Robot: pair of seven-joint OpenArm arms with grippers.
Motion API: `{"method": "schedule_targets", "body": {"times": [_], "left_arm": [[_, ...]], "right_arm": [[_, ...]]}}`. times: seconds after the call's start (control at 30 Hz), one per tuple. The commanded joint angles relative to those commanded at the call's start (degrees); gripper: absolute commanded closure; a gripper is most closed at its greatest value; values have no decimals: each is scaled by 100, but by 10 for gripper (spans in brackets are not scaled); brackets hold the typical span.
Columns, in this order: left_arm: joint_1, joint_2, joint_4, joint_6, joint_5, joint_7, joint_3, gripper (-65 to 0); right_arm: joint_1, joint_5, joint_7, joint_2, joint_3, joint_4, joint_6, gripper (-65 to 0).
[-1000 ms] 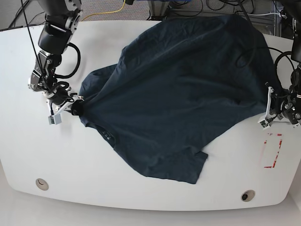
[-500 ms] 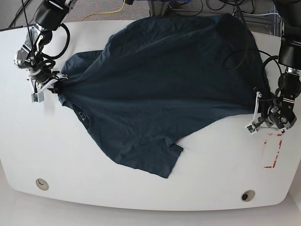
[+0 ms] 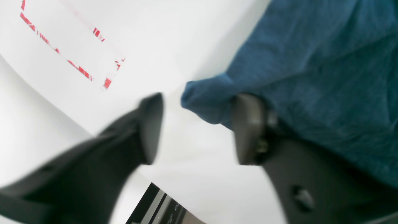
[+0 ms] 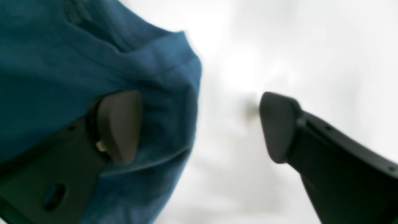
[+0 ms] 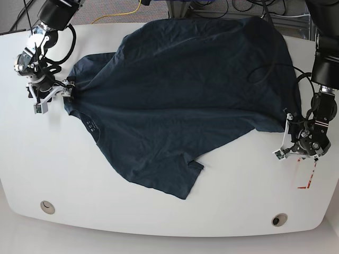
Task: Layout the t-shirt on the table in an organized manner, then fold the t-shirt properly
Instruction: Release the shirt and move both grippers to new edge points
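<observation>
Beside the t-shirt (image 5: 180, 100), red tape (image 5: 307, 182) marks the table (image 5: 106, 206).

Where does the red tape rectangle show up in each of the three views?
Base: the red tape rectangle sits at the right edge of the table, just below the left tool.
Left wrist: upper left corner, left of the open left tool.
Right wrist: not in view.
Shared landmark: the t-shirt, whose corner lies at the left tool, and whose edge shows in the right wrist view.
</observation>
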Motion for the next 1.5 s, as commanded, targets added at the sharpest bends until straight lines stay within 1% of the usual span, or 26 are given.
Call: {"method": "schedule_targets", "body": {"times": [0.07, 0.23, 0.3, 0.33, 0.53, 0.6, 0.67, 0.7, 0.73, 0.77, 0.8, 0.83, 0.87, 0.93, 0.97, 1.03, 1.07, 1.13, 1.23, 1.27, 1.3, 1.33, 1.4, 1.5], "left_arm": [[-9, -53, 0, 0, 0, 0, 0, -417], [-176, -88, 0, 0, 0, 9, -9, -417], [-185, -193, 9, 0, -9, 18, -9, -417], [-185, -299, 44, 0, -26, 18, -18, -415], [-132, -536, 492, 0, -26, 44, -325, -415], [44, -607, 747, 0, -26, 79, -484, -415], [325, -703, 1134, 0, -26, 185, -782, -414], [422, -712, 1292, 0, -26, 202, -932, -414], [668, -695, 1626, 0, -26, 229, -1257, -414], [756, -677, 1776, 0, -26, 229, -1371, -414], [993, -633, 2048, 0, -26, 237, -1626, -411], [1301, -571, 2391, 0, -9, 229, -1925, -397], [1451, -527, 2558, 0, 0, 220, -2066, -385], [1890, -343, 3051, 0, 0, 211, -2488, -328], [2110, -229, 3279, 0, 0, 211, -2699, -289], [2409, 18, 3569, 0, 0, 211, -2998, -232], [2585, 246, 3692, 0, 0, 211, -3182, -192], [2752, 510, 3719, 0, 0, 211, -3411, -151], [3033, 818, 3719, 0, 0, 211, -3727, -107], [3086, 870, 3719, 0, 9, 211, -3780, -101], [3200, 1002, 3719, 0, 9, 211, -3851, -86], [3279, 1073, 3719, 0, 9, 211, -3859, -79], [3490, 1196, 3719, 0, 18, 211, -3877, -68], [3815, 1292, 3692, 0, 18, 211, -3877, -64]], "right_arm": [[9, 0, 0, 0, -9, 220, 0, -591], [44, 0, -9, 0, -35, 677, 0, -591], [79, 0, -35, -9, -44, 809, 0, -591], [88, 0, -123, -18, -70, 914, 0, -591], [369, 0, -519, -176, -607, 1266, 0, -591], [457, 0, -615, -246, -818, 1363, 0, -591], [589, -26, -686, -352, -1090, 1442, 0, -591], [633, -44, -686, -378, -1169, 1442, 0, -591], [738, -44, -695, -457, -1336, 1433, 0, -590], [774, -44, -695, -484, -1389, 1433, 0, -590], [862, -53, -695, -554, -1512, 1433, 0, -587], [949, -53, -695, -624, -1644, 1424, 0, -572], [985, -53, -695, -651, -1705, 1415, 0, -561], [1116, -53, -695, -738, -1899, 1301, 0, -504], [1196, -53, -695, -774, -2004, 1213, 0, -468], [1345, -62, -695, -809, -2171, 1011, 0, -392], [1459, -62, -695, -853, -2303, 791, 0, -331], [1591, -62, -686, -853, -2444, 484, 0, -254], [1829, -62, -677, -888, -2576, 35, 0, -159], [1864, -62, -677, -888, -2593, -53, 0, -146], [1952, -62, -668, -888, -2629, -299, 0, -111], [1996, -62, -651, -888, -2637, -413, 0, -95], [2092, -62, -510, -897, -2655, -756, 0, -62], [2163, -62, -290, -897, -2778, -1169, 0, -59]]}}
